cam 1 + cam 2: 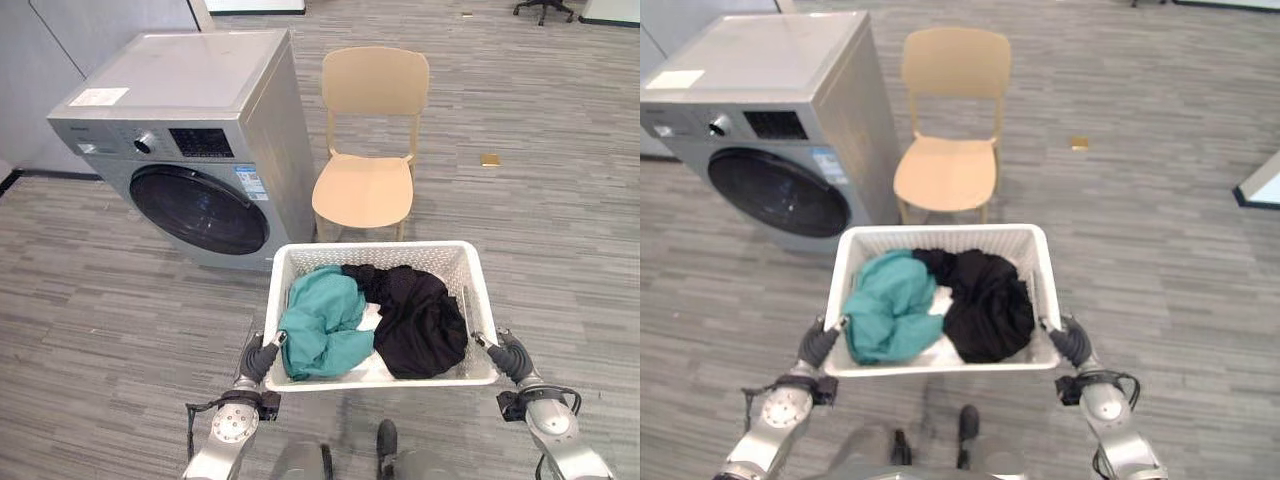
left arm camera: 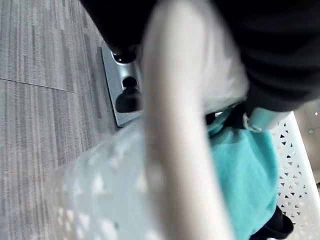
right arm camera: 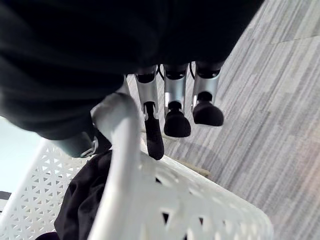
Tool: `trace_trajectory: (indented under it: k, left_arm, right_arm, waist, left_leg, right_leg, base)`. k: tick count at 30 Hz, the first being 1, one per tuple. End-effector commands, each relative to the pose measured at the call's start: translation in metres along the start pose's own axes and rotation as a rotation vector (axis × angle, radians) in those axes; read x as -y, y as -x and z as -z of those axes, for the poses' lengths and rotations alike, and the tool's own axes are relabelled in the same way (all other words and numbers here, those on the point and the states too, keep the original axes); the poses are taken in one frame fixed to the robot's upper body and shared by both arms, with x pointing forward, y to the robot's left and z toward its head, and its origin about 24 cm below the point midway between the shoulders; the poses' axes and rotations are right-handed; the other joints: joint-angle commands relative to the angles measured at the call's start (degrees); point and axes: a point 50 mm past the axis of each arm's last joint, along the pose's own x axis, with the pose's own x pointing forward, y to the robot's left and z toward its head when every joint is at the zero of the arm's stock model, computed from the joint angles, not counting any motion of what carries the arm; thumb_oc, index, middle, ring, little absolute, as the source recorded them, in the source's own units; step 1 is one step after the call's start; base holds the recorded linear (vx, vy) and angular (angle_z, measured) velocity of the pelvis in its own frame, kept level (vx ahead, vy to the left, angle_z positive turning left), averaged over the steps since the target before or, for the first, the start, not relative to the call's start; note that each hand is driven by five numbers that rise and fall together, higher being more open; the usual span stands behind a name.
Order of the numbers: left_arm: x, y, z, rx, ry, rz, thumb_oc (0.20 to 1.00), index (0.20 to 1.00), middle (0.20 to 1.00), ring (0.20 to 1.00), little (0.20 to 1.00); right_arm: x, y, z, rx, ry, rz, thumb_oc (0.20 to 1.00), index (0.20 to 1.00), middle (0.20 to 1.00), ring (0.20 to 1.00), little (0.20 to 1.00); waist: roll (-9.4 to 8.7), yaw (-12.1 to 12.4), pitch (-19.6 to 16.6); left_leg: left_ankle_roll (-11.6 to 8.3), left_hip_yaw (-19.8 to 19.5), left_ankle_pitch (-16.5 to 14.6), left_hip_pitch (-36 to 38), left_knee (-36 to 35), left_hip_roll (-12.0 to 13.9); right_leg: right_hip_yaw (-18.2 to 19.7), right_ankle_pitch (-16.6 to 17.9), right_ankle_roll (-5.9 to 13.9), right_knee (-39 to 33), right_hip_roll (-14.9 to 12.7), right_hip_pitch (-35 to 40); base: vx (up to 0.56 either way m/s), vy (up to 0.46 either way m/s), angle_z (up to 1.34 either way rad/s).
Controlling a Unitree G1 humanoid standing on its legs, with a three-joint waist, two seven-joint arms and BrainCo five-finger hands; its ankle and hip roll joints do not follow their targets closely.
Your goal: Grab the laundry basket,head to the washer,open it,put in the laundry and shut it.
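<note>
The white laundry basket [image 1: 455,262] is held up in front of the robot, between both hands, near the washer [image 1: 190,140] and the tan chair [image 1: 370,150]; the left hand [image 1: 258,358] is at the basket's left rim, the right hand [image 1: 507,356] at its right rim; in the right wrist view the fingers [image 3: 175,107] curl down over the rim; the left hand's fingers are closed on the basket's rim; a teal garment [image 1: 325,325] and a black garment [image 1: 420,320] lie inside the basket, touching; the washer door [image 1: 198,208] is closed; the chair stands just beside the washer.
</note>
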Motion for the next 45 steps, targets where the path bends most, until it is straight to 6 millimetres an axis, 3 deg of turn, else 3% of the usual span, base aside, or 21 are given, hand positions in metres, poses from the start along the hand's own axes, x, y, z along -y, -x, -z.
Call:
trace_trajectory:
  k: [1, 2, 6, 8, 9, 10, 11, 12, 13, 15, 16, 19, 20, 22, 27, 28, 29, 31, 35, 37, 45]
  left_arm:
    - [-0.018, -0.003, -0.034, 0.182, 0.042, -0.056, 0.200, 0.200, 0.200, 0.200, 0.200]
    - [-0.019, -0.003, -0.033, 0.175, 0.041, -0.062, 0.200, 0.200, 0.200, 0.200, 0.200]
    - [-0.021, -0.001, -0.032, 0.172, 0.025, -0.062, 0.200, 0.200, 0.200, 0.200, 0.200]
    - [-0.020, -0.001, -0.032, 0.171, 0.025, -0.056, 0.200, 0.200, 0.200, 0.200, 0.200]
    - [-0.019, -0.003, -0.033, 0.171, 0.016, -0.043, 0.200, 0.200, 0.200, 0.200, 0.200]
    - [-0.019, -0.003, -0.033, 0.172, 0.016, -0.043, 0.200, 0.200, 0.200, 0.200, 0.200]
    - [-0.021, -0.004, -0.033, 0.172, -0.004, -0.042, 0.200, 0.200, 0.200, 0.200, 0.200]
    - [-0.021, -0.004, -0.033, 0.172, -0.004, -0.042, 0.200, 0.200, 0.200, 0.200, 0.200]
    - [-0.025, -0.005, -0.035, 0.179, -0.010, -0.051, 0.200, 0.200, 0.200, 0.200, 0.200]
    - [-0.026, -0.005, -0.037, 0.184, -0.008, -0.053, 0.200, 0.200, 0.200, 0.200, 0.200]
    - [-0.027, -0.005, -0.037, 0.185, -0.012, -0.058, 0.200, 0.200, 0.200, 0.200, 0.200]
    - [-0.029, -0.004, -0.037, 0.187, -0.014, -0.058, 0.200, 0.200, 0.200, 0.200, 0.200]
    - [-0.029, -0.004, -0.036, 0.184, -0.009, -0.068, 0.200, 0.200, 0.200, 0.200, 0.200]
    - [-0.030, -0.005, -0.034, 0.175, -0.006, -0.083, 0.200, 0.200, 0.200, 0.200, 0.200]
    - [-0.028, -0.003, -0.027, 0.155, -0.021, -0.076, 0.200, 0.200, 0.200, 0.200, 0.200]
    - [-0.024, -0.004, -0.023, 0.139, -0.004, -0.078, 0.200, 0.200, 0.200, 0.200, 0.200]
    - [-0.023, -0.004, -0.023, 0.139, -0.004, -0.078, 0.200, 0.200, 0.200, 0.200, 0.200]
    - [-0.022, -0.006, -0.018, 0.114, 0.001, -0.084, 0.200, 0.200, 0.200, 0.200, 0.200]
    - [-0.017, -0.014, -0.011, 0.070, -0.012, -0.085, 0.200, 0.200, 0.200, 0.200, 0.200]
    - [-0.013, -0.021, -0.007, 0.039, -0.030, -0.092, 0.200, 0.200, 0.200, 0.200, 0.200]
    - [-0.005, -0.038, -0.006, 0.007, -0.062, -0.104, 0.200, 0.200, 0.200, 0.200, 0.200]
  right_arm:
    - [0.012, -0.002, -0.034, 0.187, -0.112, 0.038, 0.200, 0.200, 0.200, 0.200, 0.200]
    - [0.012, -0.002, -0.033, 0.182, -0.102, 0.046, 0.200, 0.200, 0.200, 0.200, 0.200]
    - [0.009, -0.002, -0.037, 0.201, -0.108, 0.035, 0.200, 0.200, 0.200, 0.200, 0.200]
    - [0.008, -0.002, -0.037, 0.203, -0.108, 0.028, 0.200, 0.200, 0.200, 0.200, 0.200]
    - [0.002, -0.002, -0.039, 0.213, -0.110, 0.009, 0.200, 0.200, 0.200, 0.200, 0.200]
    - [0.002, -0.003, -0.040, 0.213, -0.110, 0.010, 0.200, 0.200, 0.200, 0.200, 0.200]
    - [-0.003, -0.004, -0.042, 0.223, -0.121, -0.008, 0.200, 0.200, 0.200, 0.200, 0.200]
    - [-0.003, -0.004, -0.042, 0.224, -0.121, -0.008, 0.200, 0.200, 0.200, 0.200, 0.200]
    - [-0.007, -0.005, -0.046, 0.238, -0.132, -0.015, 0.200, 0.200, 0.200, 0.200, 0.200]
    - [-0.008, -0.005, -0.047, 0.241, -0.130, -0.023, 0.200, 0.200, 0.200, 0.200, 0.200]
    - [-0.007, -0.006, -0.049, 0.249, -0.128, -0.025, 0.200, 0.200, 0.200, 0.200, 0.200]
    - [-0.006, -0.008, -0.049, 0.247, -0.127, -0.019, 0.200, 0.200, 0.200, 0.200, 0.200]
    - [-0.005, -0.007, -0.048, 0.245, -0.135, -0.008, 0.200, 0.200, 0.200, 0.200, 0.200]
    - [-0.004, -0.006, -0.047, 0.239, -0.130, -0.002, 0.200, 0.200, 0.200, 0.200, 0.200]
    - [-0.004, -0.004, -0.040, 0.213, -0.108, -0.014, 0.200, 0.200, 0.200, 0.200, 0.200]
    - [-0.002, -0.004, -0.035, 0.195, -0.091, -0.003, 0.200, 0.200, 0.200, 0.200, 0.200]
    - [-0.002, -0.004, -0.035, 0.196, -0.091, -0.003, 0.200, 0.200, 0.200, 0.200, 0.200]
    - [0.001, -0.006, -0.034, 0.188, -0.070, 0.001, 0.200, 0.200, 0.200, 0.200, 0.200]
    - [0.005, -0.010, -0.032, 0.172, -0.024, -0.001, 0.200, 0.200, 0.200, 0.200, 0.200]
    - [0.003, -0.013, -0.028, 0.150, -0.017, -0.002, 0.200, 0.200, 0.200, 0.200, 0.200]
    - [-0.017, -0.028, -0.032, 0.147, 0.011, -0.051, 0.200, 0.200, 0.200, 0.200, 0.200]
  waist:
    - [0.75, 1.44, -1.42]
    - [0.75, 2.21, -1.52]
    - [1.04, 3.23, -3.53]
    - [0.65, 3.34, -4.05]
    - [-0.72, 3.14, -4.33]
    - [-0.57, 3.30, -4.45]
    - [-1.52, 2.77, -4.31]
    - [-1.37, 2.92, -4.38]
    - [-1.38, 2.79, -4.02]
    - [-0.90, 2.47, -3.51]
    - [-0.24, 1.36, -2.22]
    - [0.02, 0.53, -1.15]
    - [-0.38, -0.58, -0.27]
    - [-0.65, -1.40, 0.33]
    - [-1.13, -1.77, -0.39]
    - [-1.30, -1.52, -1.11]
    - [-1.24, -1.63, -1.10]
    - [-0.99, -1.55, -1.62]
    - [-0.39, -1.51, -1.82]
    - [-0.34, -1.12, -0.90]
    - [1.25, -1.55, 1.63]
  left_leg:
    - [-0.16, -0.35, 10.05, -0.53, -14.56, 0.73]
    - [-0.95, 1.39, 12.59, -2.95, -21.38, 1.69]
    - [-0.52, 2.44, 15.91, -1.84, -23.44, 2.37]
    - [-0.07, 2.40, 15.78, -1.74, -21.95, 1.88]
    - [1.37, 2.92, 13.58, -1.13, -18.98, 0.45]
    - [1.37, 3.01, 13.67, -1.33, -18.96, 0.68]
    - [2.80, 3.80, 10.75, 1.09, -17.89, -0.29]
    - [2.78, 3.89, 10.88, 0.98, -17.95, -0.06]
    - [4.13, 4.59, 8.17, 4.30, -17.62, -0.60]
    - [4.46, 4.43, 7.45, 6.53, -18.45, -0.44]
    - [4.72, 3.51, 6.09, 10.34, -20.20, -0.72]
    - [4.40, 2.92, 5.16, 12.54, -20.93, -0.93]
    - [3.83, 1.56, 3.80, 15.05, -21.58, -1.73]
    - [3.24, 0.24, 2.56, 16.63, -21.56, -2.00]
    - [2.59, -0.95, -1.26, 18.25, -18.07, -2.54]
    - [1.16, -0.47, -1.86, 17.56, -14.20, -1.85]
    - [1.12, -0.57, -1.99, 17.39, -13.92, -1.78]
    - [0.20, -0.72, -1.19, 16.03, -10.73, -0.68]
    - [-0.52, -0.17, 0.21, 13.58, -13.11, 1.28]
    - [-1.30, 0.16, 3.59, 10.14, -15.69, 2.64]
    - [-0.95, 1.53, 4.84, 8.40, -19.04, 2.62]
  right_leg:
    - [1.37, -8.44, 7.73, 3.85, -1.08, 2.61]
    - [1.64, -10.56, 7.99, 3.81, -0.73, 5.87]
    - [3.57, -12.71, 9.23, 5.38, -1.27, 9.66]
    - [4.06, -12.29, 9.79, 7.19, -2.18, 9.78]
    - [5.00, -7.20, 11.98, 13.65, -4.84, 8.52]
    - [5.18, -7.00, 11.96, 13.60, -4.67, 8.26]
    - [6.07, -1.70, 13.97, 20.63, -6.43, 5.70]
    - [6.23, -1.46, 13.93, 20.52, -6.24, 5.53]
    - [5.41, 3.10, 14.66, 26.44, -7.36, 1.57]
    - [4.87, 3.03, 14.07, 28.35, -6.76, -1.75]
    - [2.75, -0.39, 13.06, 26.77, -4.92, -7.02]
    - [0.40, -2.10, 12.49, 22.04, -3.87, -10.68]
    - [-0.82, -2.81, 12.22, 15.27, -2.96, -13.15]
    - [-1.56, -1.80, 12.47, 8.83, -3.16, -13.74]
    - [-1.46, -0.53, 11.61, 6.08, -4.08, -11.84]
    - [-2.43, -0.15, 10.57, 5.38, -4.49, -9.84]
    - [-2.55, -0.11, 10.54, 5.27, -4.46, -9.77]
    - [-3.28, -0.50, 9.83, 4.27, -4.30, -8.10]
    - [-3.84, -2.17, 9.16, 2.74, -4.33, -6.40]
    - [-4.24, -2.43, 9.28, 1.74, -4.65, -5.71]
    - [-2.66, -1.90, 9.14, 2.97, -4.38, -9.53]
  base:
    - [0.69, 0.119, -0.26]
    - [0.53, 0.084, -0.32]
    - [0.59, 0.204, -0.29]
    - [0.38, 0.185, -0.45]
    - [0.25, 0.149, -0.41]
    - [0.53, 0.294, -0.29]
    - [0.26, 0.147, -0.12]
    - [0.48, 0.252, -0.07]
    - [0.21, 0.106, -0.05]
    - [0.35, 0.141, -0.25]
    - [0.47, 0.135, -0.39]
    - [0.29, 0.025, -0.01]
    - [0.41, -0.050, 0.34]
    - [0.31, -0.084, 0.47]
    - [0.28, -0.121, 0.49]
    - [0.16, -0.106, 0.31]
    - [0.22, -0.152, 0.41]
    - [0.12, -0.084, 0.48]
    - [0.07, 0.008, 0.14]
    - [-0.01, 0.043, 0.02]
    - [-0.07, 0.093, -0.22]
